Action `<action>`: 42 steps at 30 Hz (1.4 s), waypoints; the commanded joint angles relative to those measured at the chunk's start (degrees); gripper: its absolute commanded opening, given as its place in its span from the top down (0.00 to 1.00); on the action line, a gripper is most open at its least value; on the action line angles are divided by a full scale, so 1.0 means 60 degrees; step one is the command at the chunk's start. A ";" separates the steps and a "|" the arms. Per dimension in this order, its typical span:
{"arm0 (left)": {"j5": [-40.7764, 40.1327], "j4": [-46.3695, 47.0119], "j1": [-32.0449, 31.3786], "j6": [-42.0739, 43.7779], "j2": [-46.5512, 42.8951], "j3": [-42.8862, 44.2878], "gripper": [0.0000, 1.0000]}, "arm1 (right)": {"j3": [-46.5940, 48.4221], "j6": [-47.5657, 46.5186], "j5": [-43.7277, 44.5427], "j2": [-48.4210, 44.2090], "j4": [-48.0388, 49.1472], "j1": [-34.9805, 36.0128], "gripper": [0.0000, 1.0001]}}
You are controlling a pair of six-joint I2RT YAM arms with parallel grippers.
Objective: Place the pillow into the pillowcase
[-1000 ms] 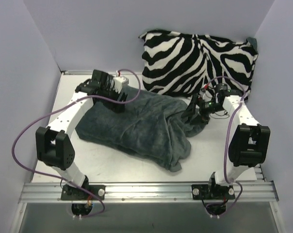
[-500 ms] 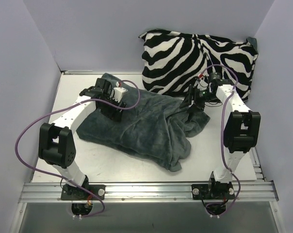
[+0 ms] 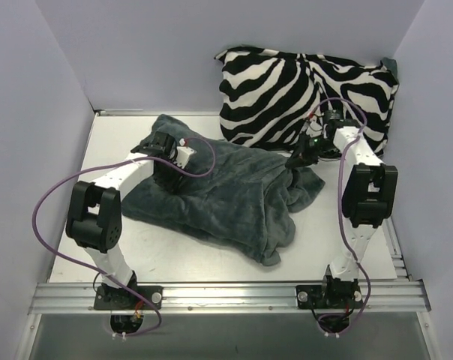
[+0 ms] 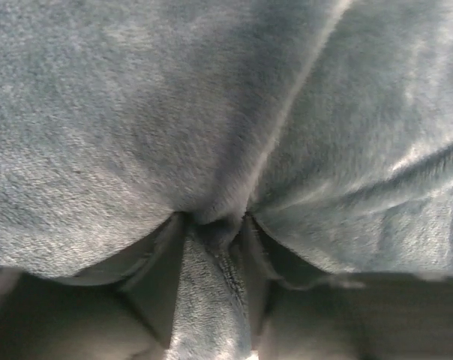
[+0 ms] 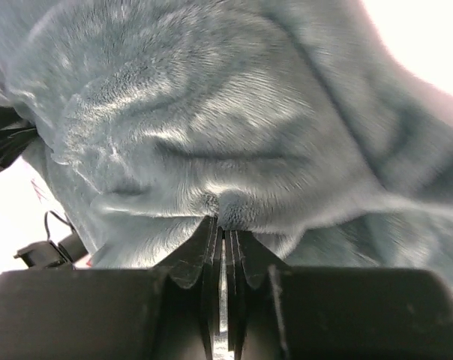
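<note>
Pinching down, our right gripper (image 3: 295,160) has just clamped onto the pillowcase (image 3: 226,196) and our left gripper is still closing on it, so we can soon start opening it.

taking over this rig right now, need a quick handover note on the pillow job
Left claw: still closing on a fold of the case, near its far left end.
Right claw: shut on the case's right edge, in front of the zebra cushion.
Case: crumpled on the table, grey side up.
Pillow: the zebra cushion, visible in the top view at the back of the table; it is neither under nor inside the case.
Done: only the right claw has the case pinched.
Left: open the case, get the pillow in.
</note>
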 commanded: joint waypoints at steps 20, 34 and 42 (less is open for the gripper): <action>0.3403 -0.1815 0.2856 -0.0639 -0.2831 0.0051 0.19 | 0.3277 -0.1262 -0.0172 0.0396 -0.0314 0.0775 0.12; 0.3315 -0.3229 0.6379 0.6980 -0.0695 0.0404 0.03 | -0.4122 -0.4912 0.2745 -0.4953 -0.3863 0.2895 0.02; 0.3989 -0.1605 0.6217 1.0539 -0.0956 -0.1850 0.03 | -0.6689 -0.5309 0.4900 -0.5803 -0.1433 0.3893 0.00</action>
